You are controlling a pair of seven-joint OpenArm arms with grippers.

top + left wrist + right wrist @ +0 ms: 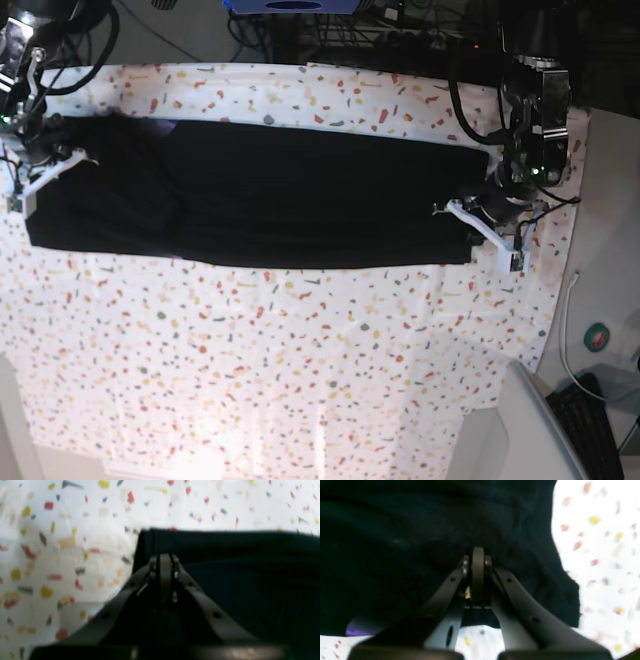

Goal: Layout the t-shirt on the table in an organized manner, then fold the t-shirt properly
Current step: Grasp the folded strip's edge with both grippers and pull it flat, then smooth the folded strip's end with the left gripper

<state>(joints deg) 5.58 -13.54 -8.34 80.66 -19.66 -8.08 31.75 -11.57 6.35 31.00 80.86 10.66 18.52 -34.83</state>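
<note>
The black t-shirt [300,190] lies as a long flat band across the far half of the speckled table [300,350]. A purple patch [165,125] shows at its far left edge. My left gripper [470,222] is at the shirt's right end. In the left wrist view it [162,557] is shut on the dark fabric [250,567] near a corner. My right gripper [45,175] is at the shirt's left end, where the cloth bunches. In the right wrist view it [478,555] is shut, with fabric [395,530] draped around it and the purple patch [357,631] at lower left.
Cables and dark equipment [330,20] crowd the table's far edge. The table's right edge runs close to my left arm. On the floor at the right are a white cable [570,300], a round object [598,337] and a keyboard [590,420].
</note>
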